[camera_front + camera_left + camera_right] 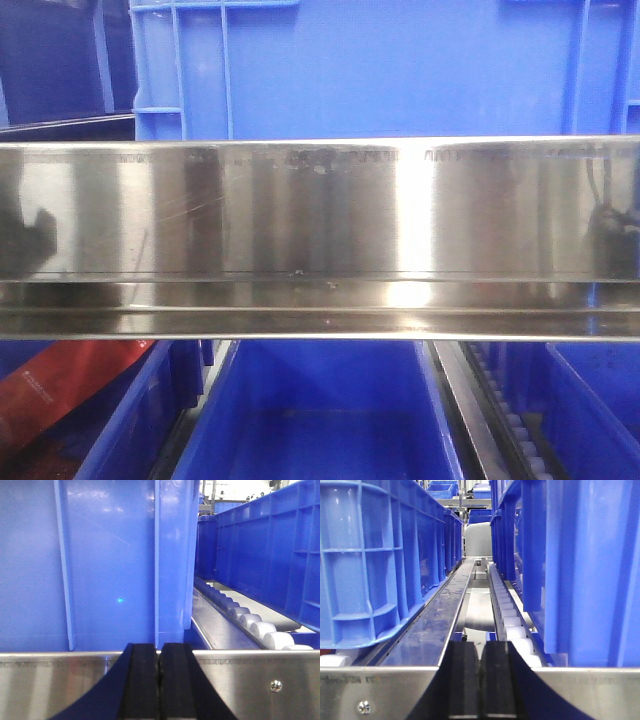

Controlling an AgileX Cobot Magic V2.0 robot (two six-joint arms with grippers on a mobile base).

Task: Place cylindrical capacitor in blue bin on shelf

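Note:
The cylindrical capacitor is not in view. The shelf's polished steel front rail [320, 225] fills the middle of the front view, with a blue bin [380, 70] above it and an open blue bin [320, 420] below. In the left wrist view my left gripper [159, 680] is shut and empty, in front of the steel rail [50, 685] and facing a blue bin wall [110, 565]. In the right wrist view my right gripper [480, 680] is shut and empty, in front of the rail [380, 692], pointing down a gap between two blue bins [375, 560].
White rollers [512, 620] and a steel guide strip [432, 625] run back along the shelf lane. Another roller track [250, 625] lies right of the left gripper's bin. A red-orange object [60, 385] lies in a lower-left bin. Blue bins crowd both sides.

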